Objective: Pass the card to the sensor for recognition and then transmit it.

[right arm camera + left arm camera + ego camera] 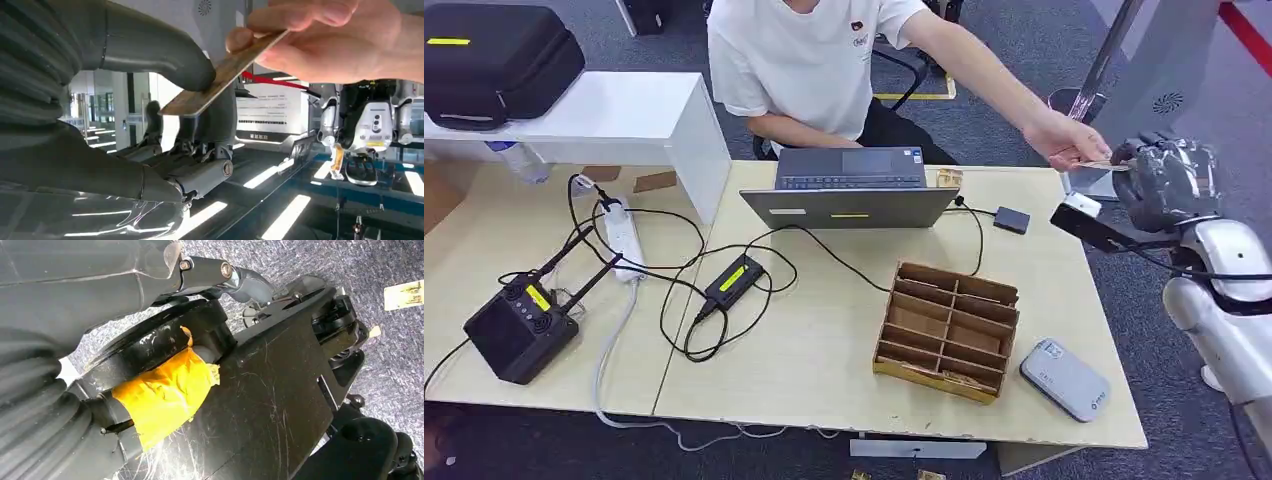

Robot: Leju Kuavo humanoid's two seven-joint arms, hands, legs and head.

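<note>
Head view puts my right hand at the right edge of the frame, raised past the desk corner, where a person's hand meets it. Right wrist view shows the card pinched in that person's fingers, its lower end touching my thumb; whether I grip it I cannot tell. My left hand hangs over grey carpet, its fingers' state unclear.
</note>
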